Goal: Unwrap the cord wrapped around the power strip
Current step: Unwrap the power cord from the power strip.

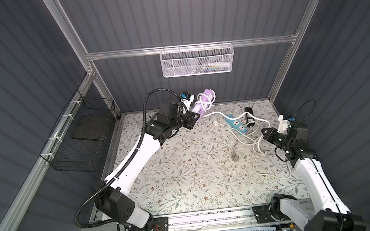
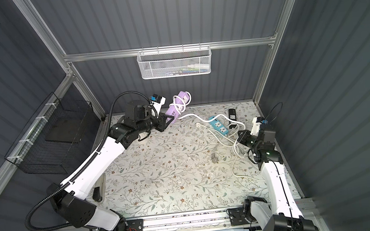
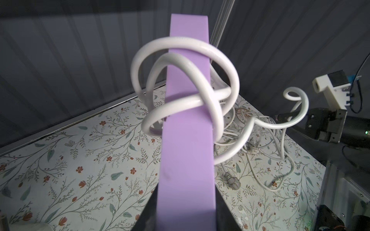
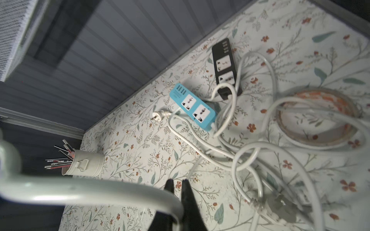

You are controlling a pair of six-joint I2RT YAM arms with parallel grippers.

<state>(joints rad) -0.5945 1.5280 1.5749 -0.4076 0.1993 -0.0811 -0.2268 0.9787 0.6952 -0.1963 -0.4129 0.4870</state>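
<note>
A purple power strip [image 1: 203, 100] [image 2: 177, 105] hangs tilted above the back of the table, with my left gripper [image 1: 196, 117] [image 2: 168, 122] shut on its lower end. In the left wrist view the strip [image 3: 188, 140] runs up from between the left gripper's [image 3: 186, 204] jaws. Three loose loops of thick white cord [image 3: 216, 58] circle the strip's upper half. From there the cord [image 1: 218, 112] trails right across the table to my right gripper [image 1: 264, 133] [image 2: 240, 135]. The right gripper [image 4: 177, 183] is shut on the cord [image 4: 80, 190], which bends through its black fingers.
A blue power strip [image 1: 237, 125], a black power strip [image 1: 249, 115] and a tangle of thin white cords [image 1: 260, 146] lie at the right. A grey plug [image 1: 235, 156], a tape roll [image 4: 318, 118] and a pencil cup [image 4: 88, 165] are nearby. Baskets hang on the back wall [image 1: 197, 61] and the left wall [image 1: 83, 136].
</note>
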